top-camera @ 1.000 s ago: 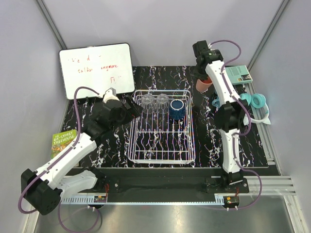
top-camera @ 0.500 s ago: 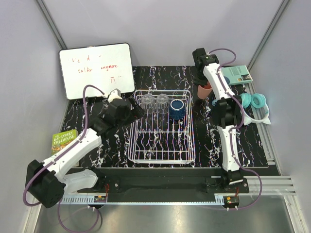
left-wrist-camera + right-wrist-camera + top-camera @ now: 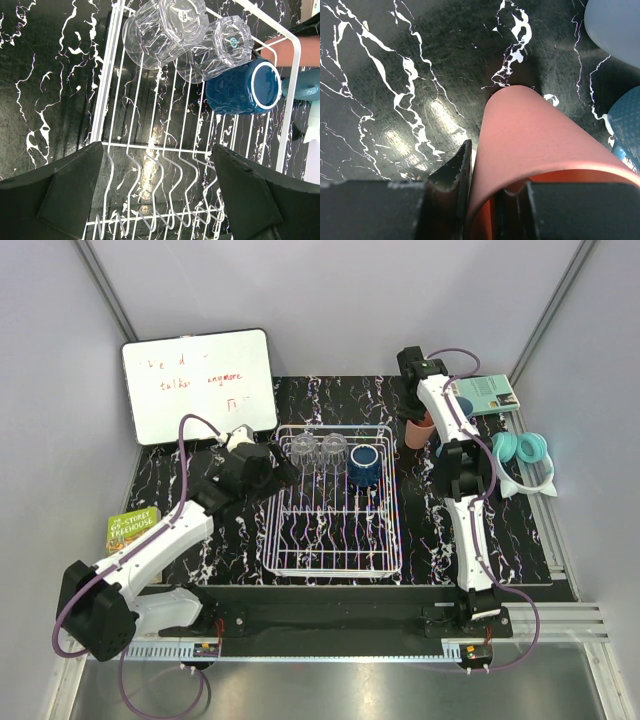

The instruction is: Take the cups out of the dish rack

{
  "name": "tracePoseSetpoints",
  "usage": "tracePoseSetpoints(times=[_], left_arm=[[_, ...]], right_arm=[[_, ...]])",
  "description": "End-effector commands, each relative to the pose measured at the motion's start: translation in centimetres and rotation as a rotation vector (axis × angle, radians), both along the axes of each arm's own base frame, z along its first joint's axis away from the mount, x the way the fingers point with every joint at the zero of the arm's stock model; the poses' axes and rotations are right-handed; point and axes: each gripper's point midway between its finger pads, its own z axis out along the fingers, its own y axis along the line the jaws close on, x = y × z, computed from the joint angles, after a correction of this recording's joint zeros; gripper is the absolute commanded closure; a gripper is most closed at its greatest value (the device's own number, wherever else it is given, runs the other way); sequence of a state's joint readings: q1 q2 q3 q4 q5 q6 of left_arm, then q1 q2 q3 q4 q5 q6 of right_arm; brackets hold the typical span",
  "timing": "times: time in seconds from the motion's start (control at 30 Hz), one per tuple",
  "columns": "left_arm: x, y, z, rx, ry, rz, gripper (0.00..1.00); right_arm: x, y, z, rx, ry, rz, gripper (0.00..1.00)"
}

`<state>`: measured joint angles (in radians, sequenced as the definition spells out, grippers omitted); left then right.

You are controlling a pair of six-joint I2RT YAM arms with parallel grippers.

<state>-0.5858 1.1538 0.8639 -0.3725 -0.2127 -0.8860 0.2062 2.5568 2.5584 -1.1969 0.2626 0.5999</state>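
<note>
The white wire dish rack (image 3: 335, 540) lies mid-table. At its far end stand two clear glasses (image 3: 302, 450) (image 3: 333, 448) and a dark navy mug (image 3: 364, 465); the left wrist view shows them too, glasses (image 3: 165, 25) (image 3: 225, 42), mug (image 3: 245, 87), rack (image 3: 150, 150). My left gripper (image 3: 278, 470) (image 3: 160, 200) is open and empty over the rack's left side, short of the glasses. My right gripper (image 3: 420, 418) (image 3: 485, 170) is shut on the wall of the salmon-pink tumbler (image 3: 423, 430) (image 3: 540, 135), low over the table right of the rack. Two light blue mugs (image 3: 463, 408) (image 3: 443, 449) are partly hidden behind the right arm.
A whiteboard (image 3: 200, 385) leans at the back left. A green book (image 3: 132, 530) lies on the table's left edge. Teal headphones (image 3: 522, 450) and a teal box (image 3: 488, 393) are at the right. A light blue mug (image 3: 626, 130) is close to the tumbler's right.
My left gripper has come down a little at the rack's left edge. My right gripper has brought the tumbler down and nearer.
</note>
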Motion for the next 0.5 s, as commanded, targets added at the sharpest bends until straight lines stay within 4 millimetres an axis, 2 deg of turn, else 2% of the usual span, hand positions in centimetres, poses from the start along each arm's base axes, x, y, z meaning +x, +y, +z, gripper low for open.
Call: tracePoseSetpoints(times=[0.0, 0.13, 0.17, 0.47], left_arm=[[0.8, -0.7, 2.2, -0.027, -0.053, -0.022, 0.06], [0.7, -0.7, 2.1, -0.026, -0.051, -0.024, 0.06], [0.8, -0.7, 2.3, -0.024, -0.055, -0.023, 0.05], [0.8, -0.8, 2.6, -0.013, -0.069, -0.046, 0.05]], right_arm=[[0.7, 0.8, 0.4, 0.035, -0.028, 0.029, 0.99], [0.8, 0.6, 2.7, 0.028, -0.069, 0.028, 0.86], [0.8, 0.5, 3.2, 0.029, -0.079, 0.026, 0.8], [0.2, 1.2, 10.4, 0.084, -0.216, 0.062, 0.64]])
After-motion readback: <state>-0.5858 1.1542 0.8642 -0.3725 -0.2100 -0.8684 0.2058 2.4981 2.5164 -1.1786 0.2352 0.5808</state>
